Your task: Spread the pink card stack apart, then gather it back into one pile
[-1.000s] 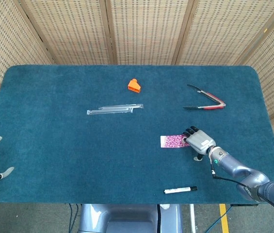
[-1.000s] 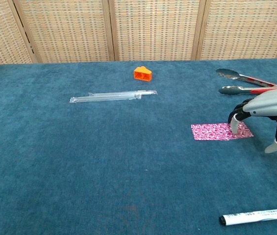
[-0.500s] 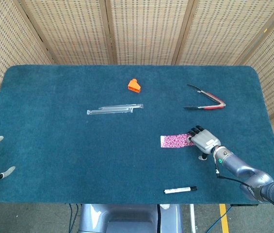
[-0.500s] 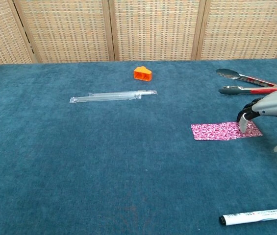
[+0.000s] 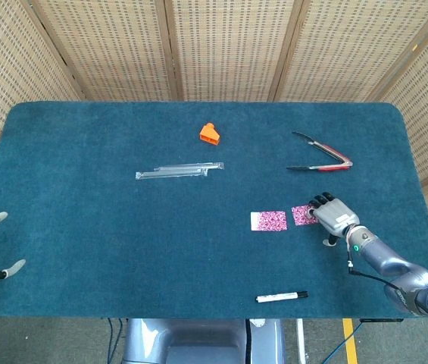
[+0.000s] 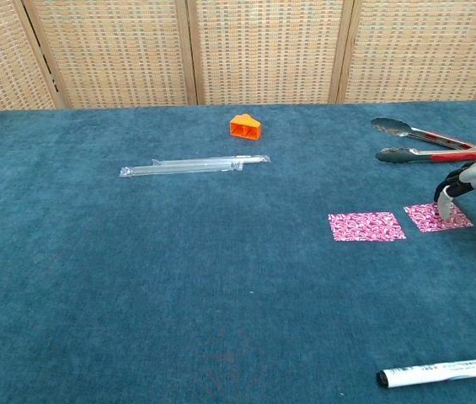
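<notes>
Right hand (image 5: 333,220) fingertips pressing split-off pink card (image 6: 436,216), holding nothing | stack (image 6: 366,225) just beside | thin, light, slippery; slide by top-face pressure, avoid edges.

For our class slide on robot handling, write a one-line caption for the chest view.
Robot hand presses fingertips on a pink card lying apart from the remaining pink stack on blue table.
</notes>
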Robot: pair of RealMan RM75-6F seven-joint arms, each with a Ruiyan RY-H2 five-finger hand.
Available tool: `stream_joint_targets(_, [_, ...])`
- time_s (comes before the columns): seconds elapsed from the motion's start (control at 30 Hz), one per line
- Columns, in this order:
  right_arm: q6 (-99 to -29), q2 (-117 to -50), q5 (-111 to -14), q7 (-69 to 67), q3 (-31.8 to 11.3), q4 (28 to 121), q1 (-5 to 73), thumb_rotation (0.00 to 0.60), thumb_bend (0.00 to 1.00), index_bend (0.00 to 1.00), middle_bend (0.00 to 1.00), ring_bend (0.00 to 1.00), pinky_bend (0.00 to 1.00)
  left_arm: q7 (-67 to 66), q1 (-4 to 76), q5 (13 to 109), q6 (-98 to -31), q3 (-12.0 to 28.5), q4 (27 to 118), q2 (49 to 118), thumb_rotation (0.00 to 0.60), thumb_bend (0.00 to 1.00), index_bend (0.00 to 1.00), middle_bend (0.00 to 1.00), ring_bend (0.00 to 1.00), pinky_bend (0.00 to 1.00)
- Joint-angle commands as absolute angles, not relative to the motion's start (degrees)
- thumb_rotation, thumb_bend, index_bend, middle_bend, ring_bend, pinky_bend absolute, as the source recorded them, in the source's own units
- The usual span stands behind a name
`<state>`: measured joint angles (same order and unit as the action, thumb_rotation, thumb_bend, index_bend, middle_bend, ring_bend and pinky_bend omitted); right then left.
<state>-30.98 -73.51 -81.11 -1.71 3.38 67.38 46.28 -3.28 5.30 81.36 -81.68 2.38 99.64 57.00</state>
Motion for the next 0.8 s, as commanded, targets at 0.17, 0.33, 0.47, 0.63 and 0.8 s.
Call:
stream_joint_targets(0.17, [-32.6, -72.4, -81.6, -1.9, 2.7, 69.1, 46.0, 0.6, 0.26, 0.26, 0.14, 0.0, 0.0, -3.4, 5.3, 81.5, -81.7, 2.3, 99.8, 57.0, 0.429, 0.1, 0.15, 0.0, 0.0, 0.0])
stream_joint_targets(0.33, [-33.2, -71.2, -82.4, -2.7, 1.9, 72.8, 46.8, 0.6, 0.26, 0.26, 0.14, 0.0, 0.0, -3.4, 5.4, 81.6, -81.7, 2.3, 99.8, 57.0, 0.428, 0.1, 0.15, 0.0, 0.0, 0.0])
stream_joint_targets(0.47, [-32.9, -71.0, -83.2, -3.0, 1.4, 75.2, 47.8, 0.6, 0.26, 0.26, 0.14, 0.0, 0.0, -3.1, 5.2, 81.5, -81.7, 2.2, 99.6, 57.0, 0.43, 0.1, 0.15, 0.0, 0.0, 0.0])
stream_joint_targets(0.63, [-31.3, -71.8, -83.1, -3.2, 1.1, 76.2, 49.0, 0.6, 0.26, 0.26, 0.14, 0.0, 0.0, -2.6, 5.0, 81.4, -81.8, 2.1, 99.2, 56.9, 0.43, 0.1, 0.15, 0.0, 0.0, 0.0])
stream_joint_targets(0.8, [-30.3, -73.0, -82.8, -2.8, 0.8, 76.1, 49.9, 0.6, 0.26, 0.26, 0.14, 0.0, 0.0, -1.9, 4.8, 81.2, -81.7, 2.0, 98.6, 57.0, 0.429, 0.1, 0.15, 0.0, 0.0, 0.0])
